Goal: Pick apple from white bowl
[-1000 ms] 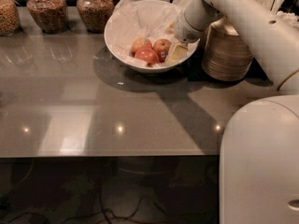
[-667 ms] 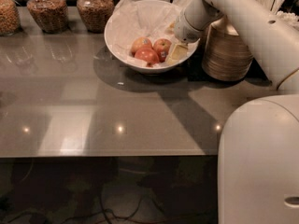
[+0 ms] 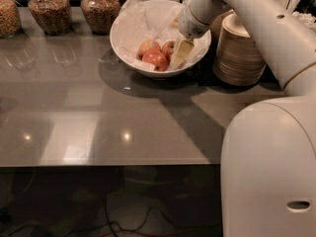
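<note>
The white bowl (image 3: 123,46) stands at the back of the grey table, lined with crumpled white paper. Three reddish apples lie in it: one at the left (image 3: 148,47), one in front (image 3: 156,59) and one at the right (image 3: 168,47), partly behind the gripper. My gripper (image 3: 178,55) reaches down from the upper right into the bowl. Its cream fingers (image 3: 181,50) sit right beside the right apple and the front one.
A stack of beige disposable bowls (image 3: 241,53) stands just right of the white bowl, under my arm. Three glass jars of nuts (image 3: 100,5) line the back left edge. The grey table (image 3: 98,117) has its front edge in the lower third of the frame. My white base (image 3: 269,172) fills the lower right.
The gripper has stayed at the apples inside the bowl; the apples and bowl have not visibly moved.
</note>
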Motion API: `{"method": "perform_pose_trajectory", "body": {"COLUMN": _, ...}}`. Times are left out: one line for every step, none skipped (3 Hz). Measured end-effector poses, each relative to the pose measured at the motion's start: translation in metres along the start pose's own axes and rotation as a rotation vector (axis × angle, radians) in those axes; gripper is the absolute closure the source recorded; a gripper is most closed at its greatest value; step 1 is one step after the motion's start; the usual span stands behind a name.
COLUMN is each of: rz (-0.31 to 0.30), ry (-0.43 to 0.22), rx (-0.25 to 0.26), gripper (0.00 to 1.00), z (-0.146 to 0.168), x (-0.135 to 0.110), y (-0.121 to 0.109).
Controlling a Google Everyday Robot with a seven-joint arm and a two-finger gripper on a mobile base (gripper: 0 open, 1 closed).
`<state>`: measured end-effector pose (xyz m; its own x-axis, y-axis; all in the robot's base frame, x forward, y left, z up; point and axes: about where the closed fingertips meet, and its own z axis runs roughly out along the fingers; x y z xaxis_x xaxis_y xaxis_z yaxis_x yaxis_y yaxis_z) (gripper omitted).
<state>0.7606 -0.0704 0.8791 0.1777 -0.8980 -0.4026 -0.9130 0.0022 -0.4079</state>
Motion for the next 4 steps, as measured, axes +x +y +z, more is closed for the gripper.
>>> {"method": "perform_pose_trajectory", "body": {"rz": 0.005, "ry": 0.005, "rx": -0.012, "gripper": 0.21, "z": 0.0068, "x": 0.0025, "y": 0.0003}}
{"method": "perform_pose_trajectory", "body": {"rz": 0.008, "ry": 0.009, "rx": -0.021, "gripper": 0.22, "z": 0.0107, "x": 0.0048, "y": 0.0017}}
{"method": "perform_pose_trajectory", "body": {"rz": 0.009, "ry": 0.011, "rx": -0.026, "gripper": 0.41, "z": 0.0122, "x": 0.0059, "y": 0.0026}}
{"method": "perform_pose_trajectory", "body": {"rz": 0.009, "ry": 0.012, "rx": -0.029, "gripper": 0.65, "z": 0.0129, "x": 0.0065, "y": 0.0033}}
